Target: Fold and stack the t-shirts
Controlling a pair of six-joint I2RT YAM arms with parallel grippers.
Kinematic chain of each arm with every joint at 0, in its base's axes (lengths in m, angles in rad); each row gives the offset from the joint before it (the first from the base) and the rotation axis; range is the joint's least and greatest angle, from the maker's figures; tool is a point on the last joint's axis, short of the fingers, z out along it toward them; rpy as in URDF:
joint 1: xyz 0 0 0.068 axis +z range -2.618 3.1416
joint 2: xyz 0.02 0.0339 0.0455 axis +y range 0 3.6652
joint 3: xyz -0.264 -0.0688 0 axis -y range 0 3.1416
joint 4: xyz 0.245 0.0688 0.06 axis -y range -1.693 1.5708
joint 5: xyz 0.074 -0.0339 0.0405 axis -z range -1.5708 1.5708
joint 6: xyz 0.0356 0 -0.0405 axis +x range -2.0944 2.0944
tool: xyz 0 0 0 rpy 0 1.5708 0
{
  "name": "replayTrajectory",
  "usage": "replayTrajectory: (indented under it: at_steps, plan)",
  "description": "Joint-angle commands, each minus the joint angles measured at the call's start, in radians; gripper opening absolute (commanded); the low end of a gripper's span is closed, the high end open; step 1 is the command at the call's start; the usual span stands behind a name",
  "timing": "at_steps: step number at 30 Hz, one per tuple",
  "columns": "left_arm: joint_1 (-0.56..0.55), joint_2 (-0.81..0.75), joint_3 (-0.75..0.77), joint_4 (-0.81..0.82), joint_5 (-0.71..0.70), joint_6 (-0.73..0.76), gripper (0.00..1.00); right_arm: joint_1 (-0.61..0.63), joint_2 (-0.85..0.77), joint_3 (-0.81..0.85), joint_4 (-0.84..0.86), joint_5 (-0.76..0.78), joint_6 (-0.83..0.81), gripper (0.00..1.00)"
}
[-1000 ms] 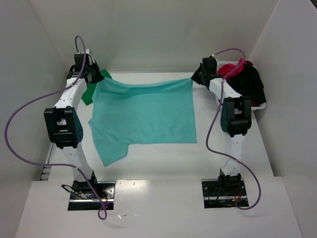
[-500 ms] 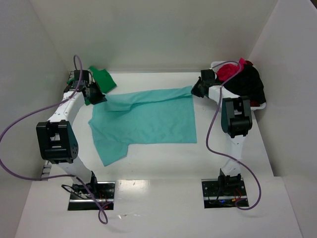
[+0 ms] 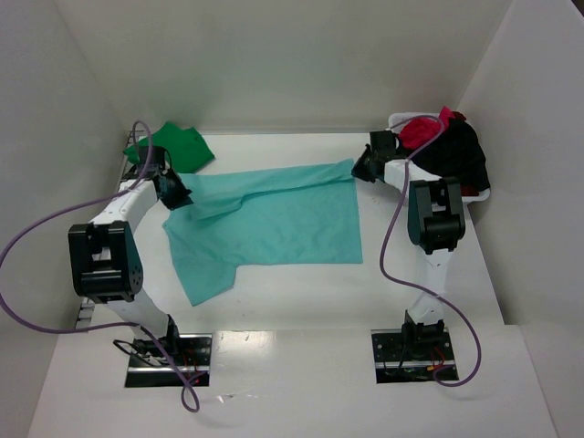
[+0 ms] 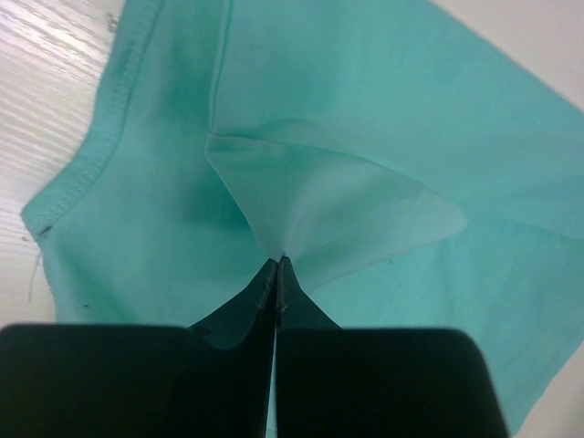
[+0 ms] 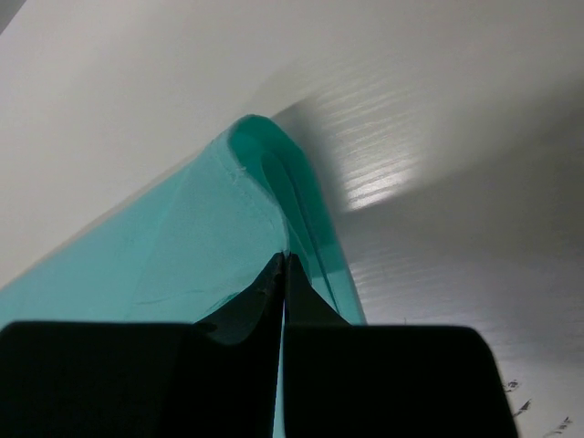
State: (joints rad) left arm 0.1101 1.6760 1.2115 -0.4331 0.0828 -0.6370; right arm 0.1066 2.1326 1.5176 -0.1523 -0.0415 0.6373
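Note:
A light teal t-shirt (image 3: pixel 269 224) lies spread on the white table, its far edge folded toward me. My left gripper (image 3: pixel 176 193) is shut on the shirt's far left corner, low over the table; in the left wrist view (image 4: pixel 276 265) the jaws pinch a fold of teal cloth (image 4: pixel 347 201). My right gripper (image 3: pixel 362 168) is shut on the far right corner; in the right wrist view (image 5: pixel 283 260) it pinches the doubled teal edge (image 5: pixel 274 173). A dark green t-shirt (image 3: pixel 178 144) lies at the far left. Red (image 3: pixel 422 130) and black (image 3: pixel 461 153) shirts fill the basket at right.
A white plastic basket (image 3: pixel 474 193) stands at the far right against the wall. White walls close in the table on the left, back and right. Purple cables loop from both arms. The arm bases sit at the near edge.
Both grippers have come down and toward me with the teal shirt's far edge, the left one more. The far edge now lies folded over the shirt. More of the dark green shirt has come into view.

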Motion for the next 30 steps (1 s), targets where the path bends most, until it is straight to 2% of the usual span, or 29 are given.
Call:
replayTrajectory:
  at_steps: [1,15,30]
  plan:
    - [0.024,-0.007,-0.021,0.070,-0.063,-0.041,0.00,-0.007,-0.068,-0.028,0.016,0.006,-0.013,0.00]
    - [0.103,0.051,0.002,0.109,-0.044,-0.041,0.00,-0.007,-0.135,-0.092,0.005,-0.003,-0.004,0.00]
    - [0.103,0.060,0.002,0.119,0.017,-0.004,0.00,-0.007,-0.189,-0.220,0.006,-0.024,0.024,0.00]
